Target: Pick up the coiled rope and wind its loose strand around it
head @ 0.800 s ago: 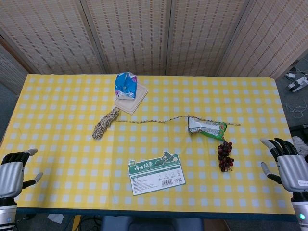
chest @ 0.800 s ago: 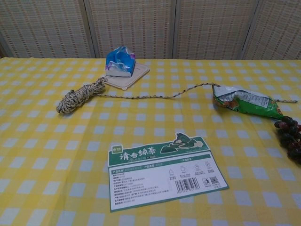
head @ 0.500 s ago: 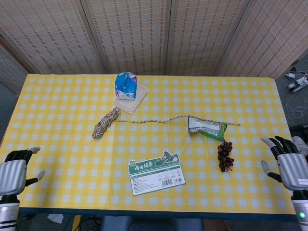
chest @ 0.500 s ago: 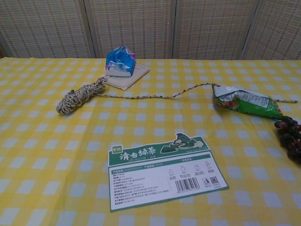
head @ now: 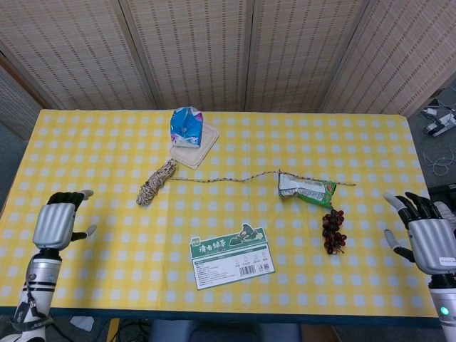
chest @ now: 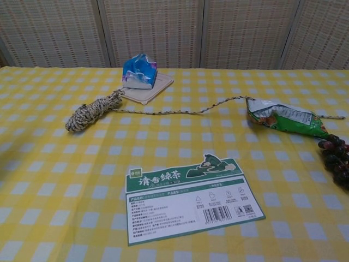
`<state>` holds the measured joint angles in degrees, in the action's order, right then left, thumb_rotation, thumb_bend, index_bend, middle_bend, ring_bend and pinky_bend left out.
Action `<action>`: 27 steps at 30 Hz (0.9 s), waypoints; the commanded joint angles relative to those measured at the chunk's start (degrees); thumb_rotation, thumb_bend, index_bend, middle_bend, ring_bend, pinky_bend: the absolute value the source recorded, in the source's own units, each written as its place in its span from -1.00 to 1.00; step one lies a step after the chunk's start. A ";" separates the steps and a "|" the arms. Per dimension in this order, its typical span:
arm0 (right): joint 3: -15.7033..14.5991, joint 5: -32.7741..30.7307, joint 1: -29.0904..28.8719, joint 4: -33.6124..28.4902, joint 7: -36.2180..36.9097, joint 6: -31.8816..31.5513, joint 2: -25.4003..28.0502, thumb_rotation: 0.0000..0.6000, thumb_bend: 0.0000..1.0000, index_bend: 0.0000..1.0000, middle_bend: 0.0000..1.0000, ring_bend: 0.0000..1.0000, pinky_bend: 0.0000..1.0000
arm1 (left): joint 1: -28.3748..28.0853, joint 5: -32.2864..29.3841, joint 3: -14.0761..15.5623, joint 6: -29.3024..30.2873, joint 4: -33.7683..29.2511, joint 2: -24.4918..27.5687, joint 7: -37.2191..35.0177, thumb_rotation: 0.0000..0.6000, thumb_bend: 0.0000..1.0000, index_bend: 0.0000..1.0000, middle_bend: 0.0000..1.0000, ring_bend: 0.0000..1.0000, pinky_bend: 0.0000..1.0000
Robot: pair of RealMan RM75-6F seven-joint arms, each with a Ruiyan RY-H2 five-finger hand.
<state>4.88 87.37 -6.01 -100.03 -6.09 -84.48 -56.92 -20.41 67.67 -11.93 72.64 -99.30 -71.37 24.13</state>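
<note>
The left hand [head: 55, 223] has moved forward and inward over the bench [head: 100, 142] at lower left, empty, fingers spread. The right hand [head: 427, 231] waits released at lower right. The coiled rope [head: 156, 182] lies left of centre, its loose strand [head: 235, 177] stretched rightwards.

You are seeing the green-and-white card [chest: 188, 200] lying on the table [chest: 49, 207], showing big white characters 清香绿茶 and a barcode; its small print is staying unreadable.
</note>
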 commanded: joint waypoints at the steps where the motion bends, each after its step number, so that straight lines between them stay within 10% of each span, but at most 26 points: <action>1: -0.02 -0.04 0.01 -0.13 -0.17 -0.01 0.15 1.00 -0.33 -0.65 -0.53 -0.73 -0.69 | -5.65 -6.55 -2.59 -6.26 3.38 -3.79 4.56 1.00 -0.66 -0.40 -0.33 -0.46 -0.61; 7: 0.05 -0.17 0.21 -0.79 -0.70 -0.45 0.76 1.00 -0.33 -0.65 -0.53 -0.73 -0.69 | -12.54 -14.95 -4.53 -9.48 10.22 -10.82 12.55 0.92 -0.66 -0.48 -0.34 -0.48 -0.61; 13: 0.03 -0.62 0.48 -1.07 -0.91 -0.66 1.23 1.00 -0.33 -0.65 -0.53 -0.73 -0.69 | -18.66 -23.57 -5.89 -10.69 16.91 -17.45 19.98 0.26 -0.66 -0.59 -0.41 -0.51 -0.61; 27: -0.17 -1.76 1.16 -0.32 -0.17 -0.83 1.50 1.00 -0.33 -0.65 -0.53 -0.73 -0.69 | -28.51 -38.85 -7.30 -11.39 29.74 -27.67 31.87 -0.12 -0.66 -0.49 -0.43 -0.53 -0.62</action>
<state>4.72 85.61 -4.85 -100.36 -6.26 -85.31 -55.42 -47.60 30.38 -19.09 61.45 -71.25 -97.64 54.70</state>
